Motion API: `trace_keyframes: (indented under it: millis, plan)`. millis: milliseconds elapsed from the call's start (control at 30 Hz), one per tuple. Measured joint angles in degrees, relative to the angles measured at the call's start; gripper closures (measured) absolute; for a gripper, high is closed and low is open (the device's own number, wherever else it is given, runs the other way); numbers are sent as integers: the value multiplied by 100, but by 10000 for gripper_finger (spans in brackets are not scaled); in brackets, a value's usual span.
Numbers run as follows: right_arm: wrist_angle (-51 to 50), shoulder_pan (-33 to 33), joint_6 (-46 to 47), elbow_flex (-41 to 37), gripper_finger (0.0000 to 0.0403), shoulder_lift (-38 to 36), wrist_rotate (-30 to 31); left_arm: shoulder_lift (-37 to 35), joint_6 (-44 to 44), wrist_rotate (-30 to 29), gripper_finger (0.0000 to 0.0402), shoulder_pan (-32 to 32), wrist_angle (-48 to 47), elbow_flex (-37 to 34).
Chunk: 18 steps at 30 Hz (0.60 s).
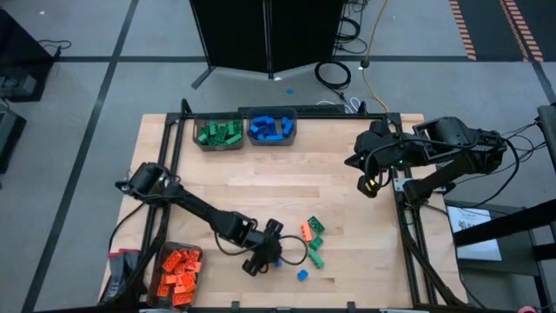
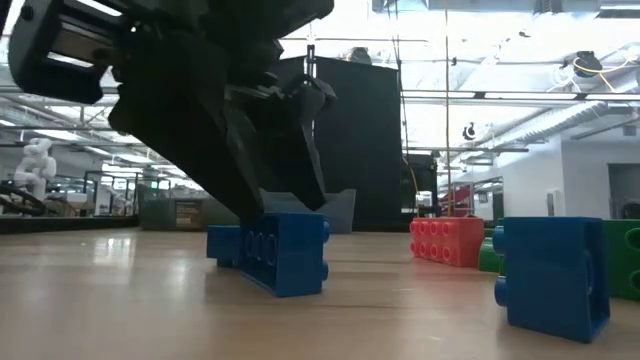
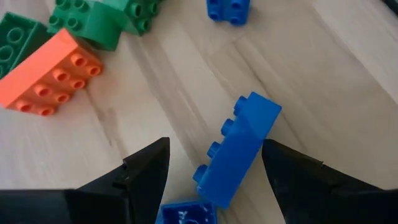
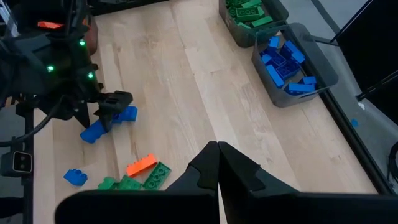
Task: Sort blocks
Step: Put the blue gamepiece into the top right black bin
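Observation:
Loose blocks lie near the table's front middle: an orange block (image 1: 307, 231), green blocks (image 1: 315, 225) and a small blue block (image 1: 302, 275). My left gripper (image 1: 265, 252) is open and slants down over a long blue block (image 3: 239, 149), which lies on its side on the table with its studs sideways. One finger stands on each side of it. A second blue block (image 3: 183, 214) shows close under the gripper. My right gripper (image 4: 217, 152) is shut on nothing and hangs high over the table's right part. My left gripper (image 3: 216, 144) straddles the long blue block from above, slanting down, with its fingers (image 3: 292, 177) beside the block's long sides. The block rests on the table. I cannot tell whether either finger touches it.
Three translucent bins stand on the table: one with green blocks (image 1: 219, 132) and one with blue blocks (image 1: 272, 128) at the far edge, one with orange blocks (image 1: 178, 271) at the near left corner. Bare wood lies across the table's middle.

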Motion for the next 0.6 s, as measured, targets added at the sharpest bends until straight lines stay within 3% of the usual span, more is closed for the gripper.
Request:
trace_keyframes:
  millis: [233,600]
  plan:
    - [-8,0,0,0,403,0,0,209,167,770,163,220,160,-1]
    - [-32,1,-20,0,403,-2,1,395,308,746,303,215,254,-2]
